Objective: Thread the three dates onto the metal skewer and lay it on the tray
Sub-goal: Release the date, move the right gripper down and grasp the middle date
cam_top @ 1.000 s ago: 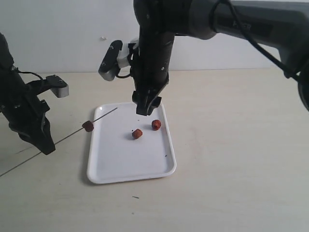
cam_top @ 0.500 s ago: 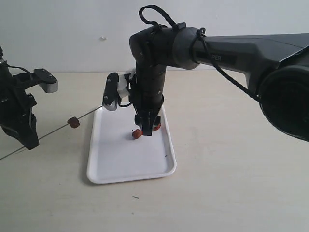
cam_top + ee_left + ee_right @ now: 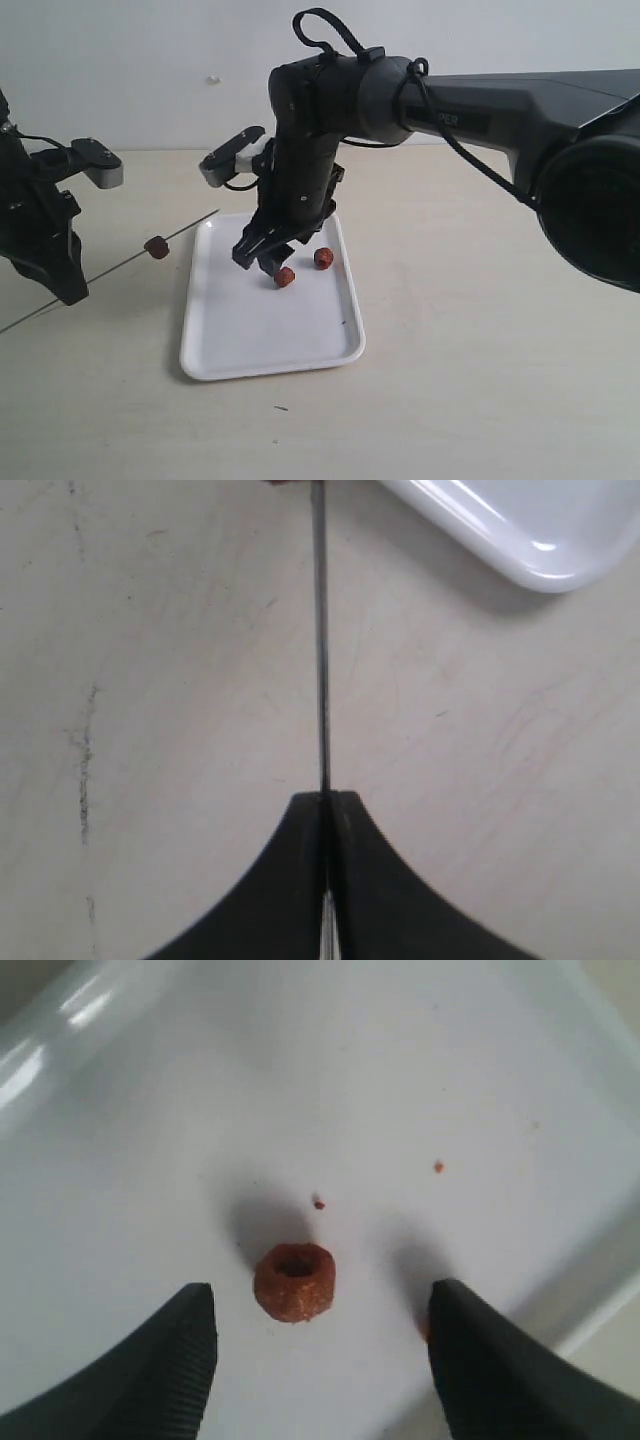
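Now: we are pinching skewer (image 3: 321, 630) in left gripper (image 3: 325, 802), jaws shut tight on rod, so free tip is pointing ahead toward tray (image 3: 270, 352) for threading. First date (image 3: 156, 247) is sitting on rod, well ahead of left fingertips. We are holding right gripper (image 3: 320, 1335) wide open, empty, low over tray, second date (image 3: 293, 1282) lying between its fingertips; likely lining up pick. Third date (image 3: 323, 258) is lying just beside right gripper. Tray is holding both loose dates plus crumbs (image 3: 437, 1167).
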